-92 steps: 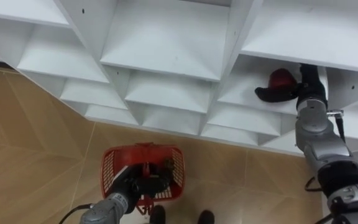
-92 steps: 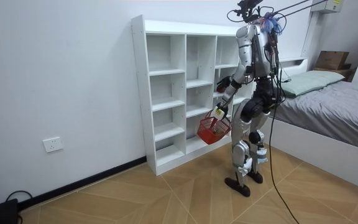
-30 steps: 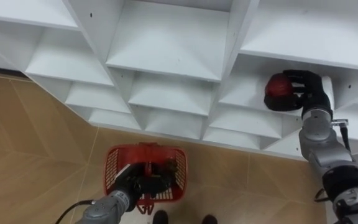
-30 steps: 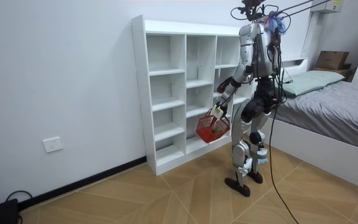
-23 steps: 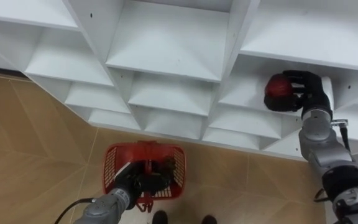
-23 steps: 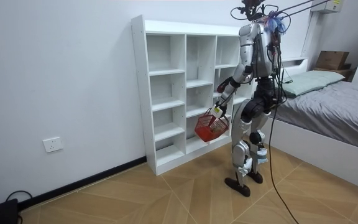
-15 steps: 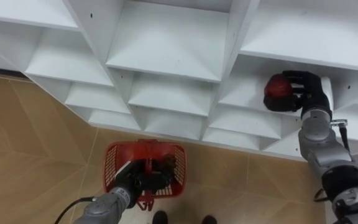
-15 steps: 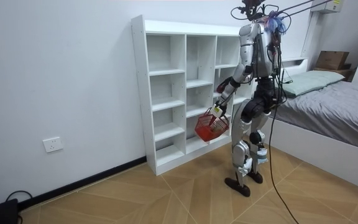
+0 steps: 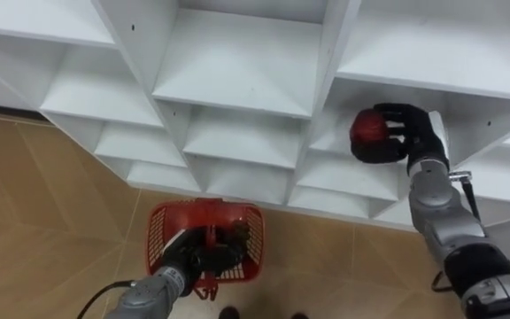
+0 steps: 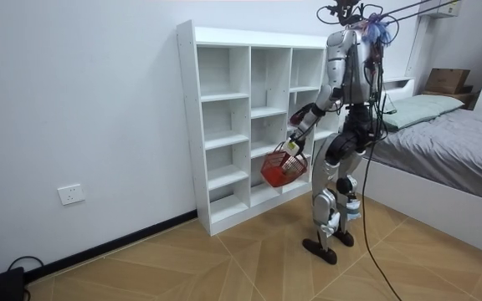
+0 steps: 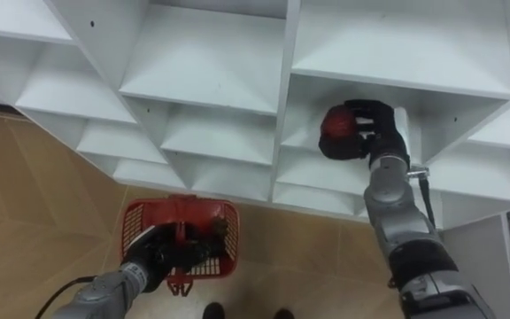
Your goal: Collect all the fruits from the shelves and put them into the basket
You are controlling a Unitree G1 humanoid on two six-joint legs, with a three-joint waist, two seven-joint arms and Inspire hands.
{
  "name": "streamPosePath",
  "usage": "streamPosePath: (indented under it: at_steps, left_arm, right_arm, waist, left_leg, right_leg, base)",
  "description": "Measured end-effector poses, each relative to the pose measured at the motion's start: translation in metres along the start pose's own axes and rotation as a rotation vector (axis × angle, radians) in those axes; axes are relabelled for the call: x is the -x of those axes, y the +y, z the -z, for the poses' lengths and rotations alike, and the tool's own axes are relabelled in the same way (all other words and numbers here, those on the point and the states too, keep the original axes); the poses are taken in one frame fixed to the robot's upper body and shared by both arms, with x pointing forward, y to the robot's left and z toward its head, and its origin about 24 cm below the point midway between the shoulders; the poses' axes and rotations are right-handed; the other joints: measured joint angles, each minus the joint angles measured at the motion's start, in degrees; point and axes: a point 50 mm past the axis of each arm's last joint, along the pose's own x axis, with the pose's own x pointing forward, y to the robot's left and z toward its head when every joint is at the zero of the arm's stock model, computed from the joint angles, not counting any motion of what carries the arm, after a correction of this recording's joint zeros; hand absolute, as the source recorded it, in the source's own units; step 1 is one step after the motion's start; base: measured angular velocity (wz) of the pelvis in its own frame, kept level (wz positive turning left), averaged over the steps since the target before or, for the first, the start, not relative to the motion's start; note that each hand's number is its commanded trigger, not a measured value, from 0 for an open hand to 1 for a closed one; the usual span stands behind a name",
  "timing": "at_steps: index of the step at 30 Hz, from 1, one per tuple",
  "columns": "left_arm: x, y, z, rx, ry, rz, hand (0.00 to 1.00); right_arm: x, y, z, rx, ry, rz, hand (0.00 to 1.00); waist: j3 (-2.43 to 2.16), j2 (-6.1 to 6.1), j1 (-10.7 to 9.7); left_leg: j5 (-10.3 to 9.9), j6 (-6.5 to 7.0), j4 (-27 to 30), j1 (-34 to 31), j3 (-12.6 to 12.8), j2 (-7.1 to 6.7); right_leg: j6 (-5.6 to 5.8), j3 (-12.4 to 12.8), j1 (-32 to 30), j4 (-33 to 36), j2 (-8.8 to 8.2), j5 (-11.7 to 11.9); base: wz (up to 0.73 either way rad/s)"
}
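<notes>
A dark red round fruit (image 9: 369,129) (image 11: 336,125) sits in my right hand (image 9: 405,133) (image 11: 374,128), whose fingers curl round it in a right-column cubby of the white closet (image 9: 246,71) (image 10: 241,117). Low at the bottom left, my left hand (image 9: 204,259) (image 11: 171,252) is shut on the handle of a red mesh basket (image 9: 171,232) (image 11: 144,226) (image 10: 281,170) hanging over the wooden floor. In the room view I stand facing the closet's right end, basket held beside my hip.
The closet's other cubbies look bare. A bed (image 10: 450,159) with a grey cover stands behind me on the room view's right, with a cardboard box (image 10: 444,80) beyond it. Wooden floor (image 10: 182,259) stretches on the room view's left.
My right hand has drawn the red fruit leftward in the cubby. The basket has stayed in my left hand.
</notes>
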Motion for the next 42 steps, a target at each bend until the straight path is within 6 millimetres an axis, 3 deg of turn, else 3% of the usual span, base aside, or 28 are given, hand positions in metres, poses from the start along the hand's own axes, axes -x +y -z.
streamPosePath:
  at_steps: [3, 10, 14, 19, 24, 28, 42]
  left_arm:
    - [0.0, 0.001, 0.0, 0.001, -0.001, -0.002, 1.0]
    - [0.002, 0.001, 0.0, 0.012, -0.02, 0.004, 1.0]
    - [0.003, -0.004, -0.003, 0.013, -0.048, 0.025, 1.0]
    - [0.01, -0.004, -0.007, 0.038, -0.097, 0.027, 1.0]
    - [0.011, -0.012, -0.015, 0.044, -0.141, 0.052, 1.0]
    - [0.011, -0.012, -0.015, 0.042, -0.14, 0.054, 1.0]
    - [0.012, -0.014, -0.017, 0.029, -0.153, 0.075, 1.0]
  right_arm:
    - [0.011, 0.005, 0.017, 0.001, 0.026, -0.031, 1.0]
    - [0.034, 0.024, 0.046, 0.067, 0.067, -0.183, 1.0]
    - [0.047, 0.032, 0.047, 0.064, 0.033, -0.259, 1.0]
    - [0.072, 0.038, 0.047, 0.056, -0.024, -0.348, 1.0]
    - [0.078, 0.049, 0.04, 0.077, -0.064, -0.43, 1.0]
    - [0.082, 0.054, 0.041, 0.083, -0.062, -0.491, 1.0]
    - [0.101, 0.079, 0.031, 0.145, -0.127, -0.643, 1.0]
  waist:
    - [-0.26, 0.31, -0.51]
    - [-0.4, 0.27, -2.25]
    - [-0.46, 0.22, -2.41]
    - [-0.94, -0.31, -2.94]
    - [-1.23, -1.05, -3.54]
    - [-1.22, -1.63, -3.66]
    - [-0.91, -1.67, -3.63]
  left_leg:
    - [0.23, 0.08, -1.42, 2.6, 0.05, -0.02]
    - [0.25, 0.1, -2.85, 6.28, 1.48, 0.06]
    - [0.25, 0.1, -3.82, 7.54, 1.88, 0.11]
    - [0.24, 0.09, -5.09, 11.69, 2.67, 0.21]
    - [0.24, 0.09, -6.15, 14.14, 2.71, 0.21]
    - [0.22, 0.09, -7.03, 15.89, 2.91, 0.32]
    - [0.02, -0.07, -8.69, 19.43, 3.2, 0.32]
  right_leg:
    - [0.32, 0.15, 2.67, -1.89, 0.28, 0.56]
    - [0.62, 1.44, 5.9, -3.18, 0.75, 0.8]
    - [0.62, 1.99, 6.5, -3.28, 0.88, 0.79]
    - [0.78, 2.27, 10.67, -5.43, 1.16, 0.86]
    - [0.98, 2.71, 12.86, -6.29, 1.43, 1.09]
    - [1.18, 3.36, 14.63, -7.3, 1.82, 1.49]
    - [1.25, 3.29, 17.79, -8.27, 2.03, 1.5]
  base:
    - [-0.02]
    - [-0.09]
    - [-0.08]
    - [-0.04]
    - [-0.01]
    - [-0.03]
    - [0.0]
